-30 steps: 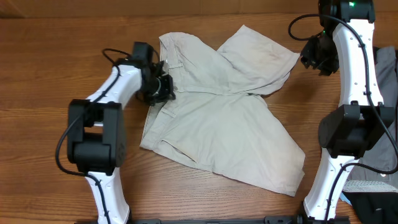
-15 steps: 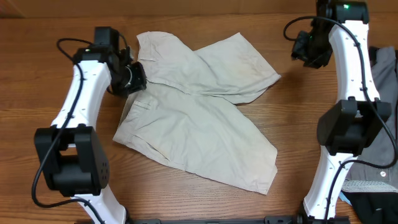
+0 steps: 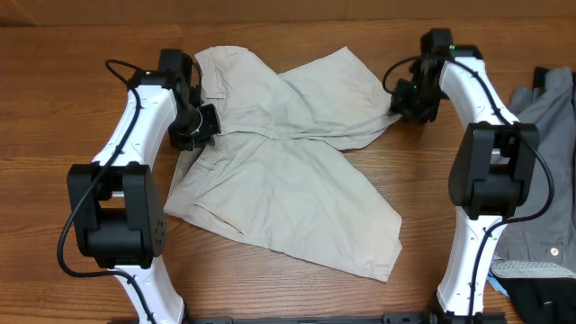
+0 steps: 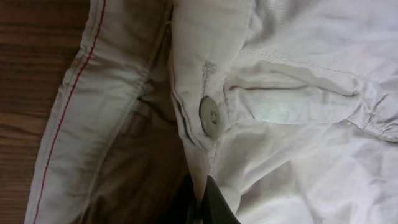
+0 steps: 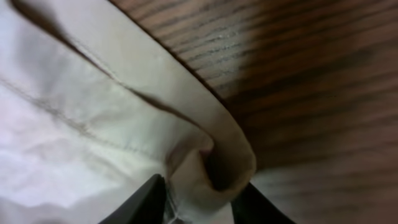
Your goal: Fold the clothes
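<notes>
**A:** From overhead, what is the left gripper (image 3: 200, 126) doing?

**B:** It is clamped shut on the shorts (image 3: 288, 180), at their waistband edge. The right gripper (image 3: 400, 106) sits at the opposite side of the shorts, against the hem of the upper leg. How wide it stands cannot be told from here.

**A:** And the shorts themselves?

**B:** They are pale beige and creased, and lie flat on the wooden table (image 3: 72, 90). The two legs are spread apart.

**A:** How are the arms posed?

**B:** The left arm (image 3: 135, 135) and right arm (image 3: 486, 135) flank the shorts, each bending inward toward them.

**A:** What does the left wrist view show?

**B:** The left gripper (image 4: 202, 208) pinches cloth just below the shorts' button (image 4: 209, 116). Beside it, the waistband lining shows a line of red stitching (image 4: 68, 106).

**A:** And the right wrist view?

**B:** The dark fingers (image 5: 142, 198) of the right gripper (image 5: 199, 205) stand apart on either side of the shorts' rolled hem (image 5: 233, 162). Whether they press on it cannot be told.
</notes>
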`<state>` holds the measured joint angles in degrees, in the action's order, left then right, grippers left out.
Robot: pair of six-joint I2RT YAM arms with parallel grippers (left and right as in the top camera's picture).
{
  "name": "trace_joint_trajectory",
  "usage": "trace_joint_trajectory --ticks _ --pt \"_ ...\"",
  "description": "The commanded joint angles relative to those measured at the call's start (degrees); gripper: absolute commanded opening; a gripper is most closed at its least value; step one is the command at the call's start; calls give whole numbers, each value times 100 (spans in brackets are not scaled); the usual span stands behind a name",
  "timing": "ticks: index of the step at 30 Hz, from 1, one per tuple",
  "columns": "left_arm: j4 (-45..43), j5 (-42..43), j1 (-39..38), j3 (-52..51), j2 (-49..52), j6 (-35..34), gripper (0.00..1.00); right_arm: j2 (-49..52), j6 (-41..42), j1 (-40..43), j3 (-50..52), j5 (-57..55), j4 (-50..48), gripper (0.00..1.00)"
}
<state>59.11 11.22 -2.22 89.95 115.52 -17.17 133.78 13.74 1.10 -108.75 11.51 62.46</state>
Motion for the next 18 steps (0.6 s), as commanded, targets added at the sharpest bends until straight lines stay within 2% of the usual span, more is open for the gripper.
trace_joint_trajectory --ticks 1,2,3,6,10,12,18 --pt "111 -289 4 15 17 42 4 20 -15 17 247 136 -315 23" --pt "166 -431 4 15 17 22 4 20 -4 17 247 116 -363 10" --pt "232 -634 7 15 17 -87 4 17 -4 17 229 120 -393 4" --pt "317 -1027 39 15 17 -385 4 15 0 81 -72 50 -146 4" --pt "234 -1012 177 15 20 -791 4 -39 671 181 -879 -758 870 4" --pt "236 -964 227 15 20 -997 4 -42 752 192 -1252 -953 1290 4" --pt "413 -960 223 15 20 -1064 4 -24 734 190 -1274 -1093 1714 7"
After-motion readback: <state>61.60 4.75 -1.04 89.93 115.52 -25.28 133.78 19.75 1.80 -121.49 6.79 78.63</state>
